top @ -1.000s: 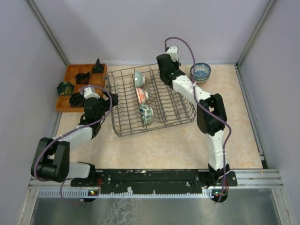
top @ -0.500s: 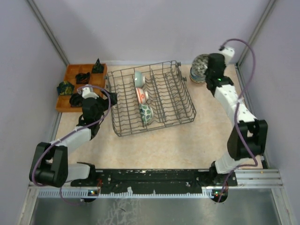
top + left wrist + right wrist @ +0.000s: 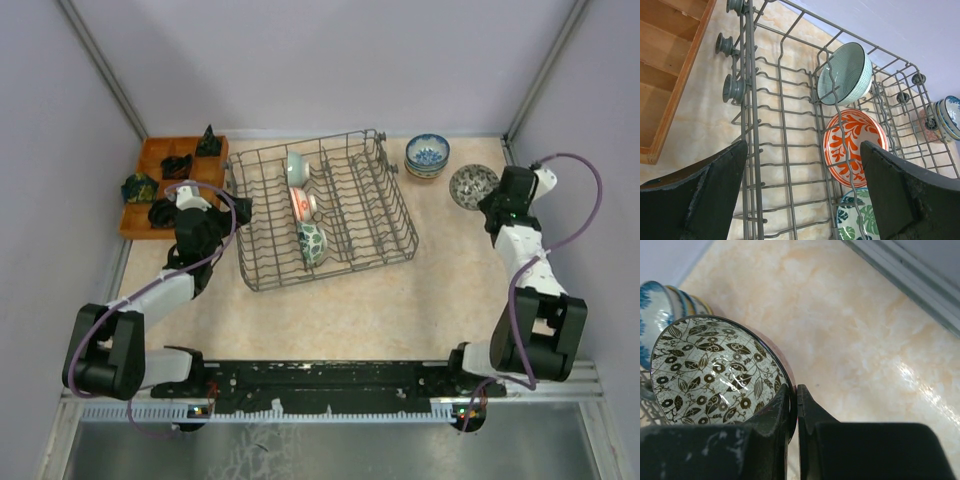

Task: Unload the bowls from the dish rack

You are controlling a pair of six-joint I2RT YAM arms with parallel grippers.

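The right gripper [image 3: 792, 407] is closed narrowly on the rim of a white ceramic bowl with a dark leaf pattern [image 3: 715, 370], at the right of the top view. Whether the bowl touches the table is unclear. A stack of blue-and-white bowls [image 3: 428, 155] is cropped at the wrist view's left edge. The left gripper [image 3: 802, 195] gapes wide, holding nothing, over the dark grey wire dish rack [image 3: 360, 205]. The rack holds a pale green bowl [image 3: 845, 74], a red-and-white bowl [image 3: 855, 140] and a green leaf-patterned bowl [image 3: 857, 222], the last cut off at the bottom edge.
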